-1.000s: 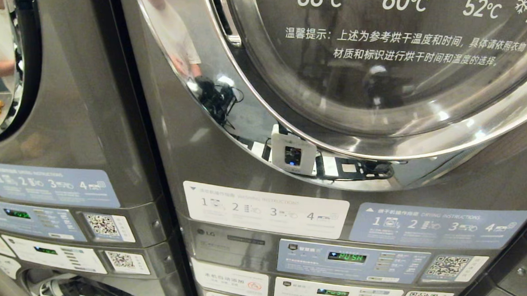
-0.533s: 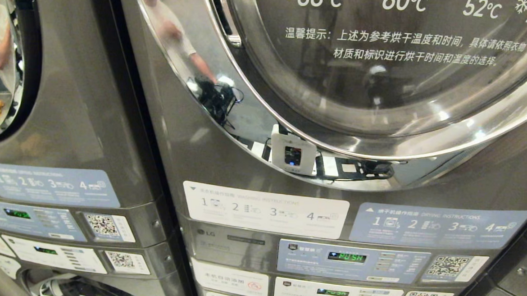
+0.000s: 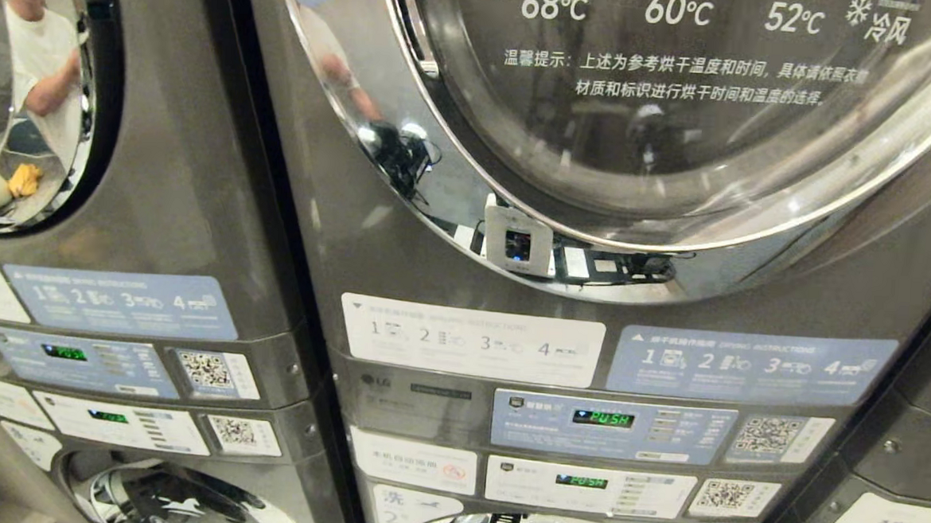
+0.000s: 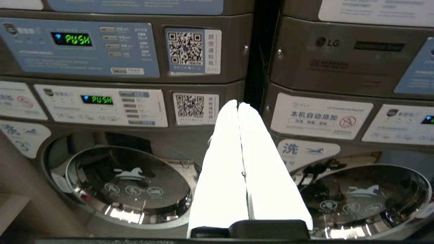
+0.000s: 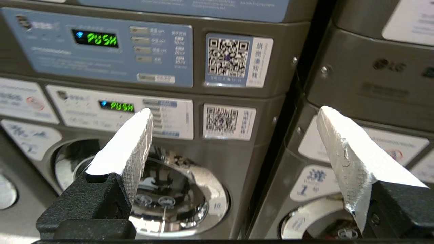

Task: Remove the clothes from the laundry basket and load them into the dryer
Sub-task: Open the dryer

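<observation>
Head view, dryer: the big round dryer door (image 3: 680, 113) fills the upper middle, shut, its glass printed with temperatures and its chrome ring mirroring the room.
Head view, controls: under the door sit instruction stickers and a blue control panel (image 3: 612, 426) whose green display reads PUSH.
Head view, neighbour: a second stacked machine (image 3: 158, 197) stands just beside it to the left; a person shows only as a reflection in its door.
Head view, arms: neither gripper shows here; no clothes or basket show either.
Left wrist view, tool: the left gripper (image 4: 238, 105) has its two white fingers pressed flat together, nothing between them.
Left wrist view, ahead: the tips point at the dark seam between the two machines, with round washer doors lower on either side.
Right wrist view, tool: the right gripper (image 5: 234, 113) stands spread wide and empty.
Right wrist view, ahead: between the fingers lie a QR sticker (image 5: 229, 120) and the seam; the PUSH panel sits beyond one fingertip.
</observation>
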